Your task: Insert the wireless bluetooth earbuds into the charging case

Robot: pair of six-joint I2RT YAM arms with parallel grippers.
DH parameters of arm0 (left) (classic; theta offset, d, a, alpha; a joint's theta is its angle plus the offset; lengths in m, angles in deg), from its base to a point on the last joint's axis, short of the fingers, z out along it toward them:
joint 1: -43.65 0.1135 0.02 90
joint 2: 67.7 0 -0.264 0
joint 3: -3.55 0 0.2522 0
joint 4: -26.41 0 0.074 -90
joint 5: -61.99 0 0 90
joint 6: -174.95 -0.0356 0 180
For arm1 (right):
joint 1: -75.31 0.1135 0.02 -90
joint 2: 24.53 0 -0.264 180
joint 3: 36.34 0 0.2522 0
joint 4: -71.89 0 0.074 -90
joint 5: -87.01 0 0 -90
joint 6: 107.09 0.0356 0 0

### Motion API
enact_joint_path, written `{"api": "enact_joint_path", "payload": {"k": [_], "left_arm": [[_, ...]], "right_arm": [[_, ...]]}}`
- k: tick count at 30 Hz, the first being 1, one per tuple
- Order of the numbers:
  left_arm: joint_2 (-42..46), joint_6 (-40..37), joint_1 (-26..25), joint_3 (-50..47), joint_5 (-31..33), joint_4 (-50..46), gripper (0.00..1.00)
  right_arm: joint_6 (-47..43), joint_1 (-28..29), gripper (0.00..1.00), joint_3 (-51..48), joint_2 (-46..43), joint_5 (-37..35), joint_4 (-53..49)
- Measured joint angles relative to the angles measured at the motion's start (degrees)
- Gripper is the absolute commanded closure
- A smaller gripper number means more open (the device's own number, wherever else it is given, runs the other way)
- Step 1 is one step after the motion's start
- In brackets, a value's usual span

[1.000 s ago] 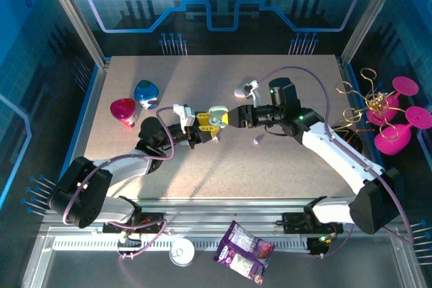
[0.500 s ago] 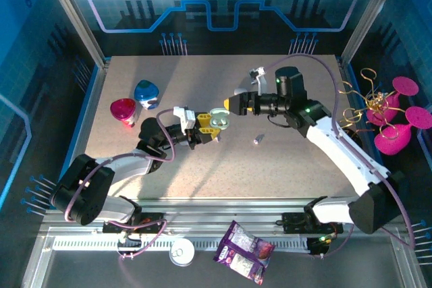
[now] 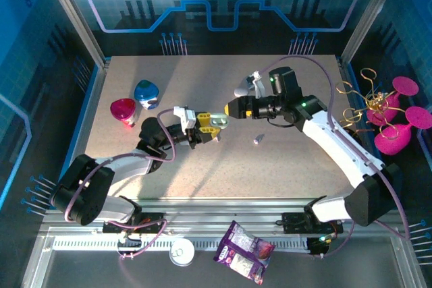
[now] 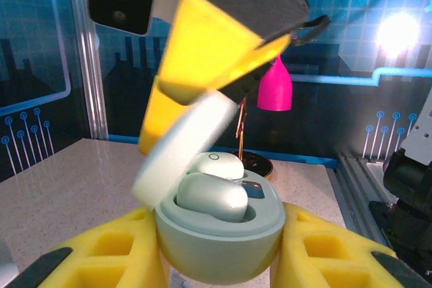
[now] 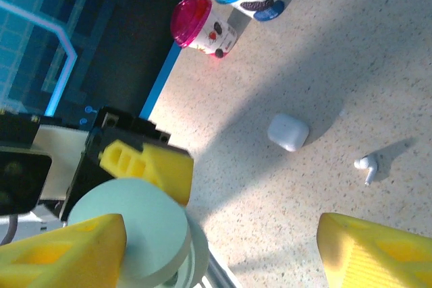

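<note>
So the left gripper [image 3: 205, 129] is clamped on the mint charging case [image 4: 219, 237], lid flipped up, with two earbuds [image 4: 210, 197] sitting inside. The right gripper [image 3: 228, 108] hangs just right of that case, fingers spread wide, holding nothing. One loose earbud [image 5: 365, 166] lies on the table [image 3: 290, 166], further right of the case.

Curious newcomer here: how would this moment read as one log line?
left pincer: holding open mint case | right pincer: open, at its lid | one earbud loose on table
</note>
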Motion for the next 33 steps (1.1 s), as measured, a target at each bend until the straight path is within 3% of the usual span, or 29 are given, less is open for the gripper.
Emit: {"api": "enact_joint_path", "payload": {"k": [5, 13, 24, 33], "left_arm": [[0.0, 1.1, 0.0, 0.1, 0.5, 0.2, 0.66], [0.0, 1.5, 0.0, 0.1, 0.5, 0.8, 0.66], [-0.6, 1.6, 0.1, 0.1, 0.8, 2.2, 0.66], [-1.1, 1.8, 0.1, 0.7, 1.4, 3.9, 0.65]], "right_arm": [[2.2, 0.0, 0.26, -3.9, -2.9, 2.6, 1.7], [20.7, -0.4, 0.31, -15.3, -4.2, 10.1, 22.0], [41.6, 1.0, 0.53, -23.9, -1.7, 13.7, 47.8], [48.2, 1.1, 0.74, -25.1, -0.7, 14.3, 56.0]]}}
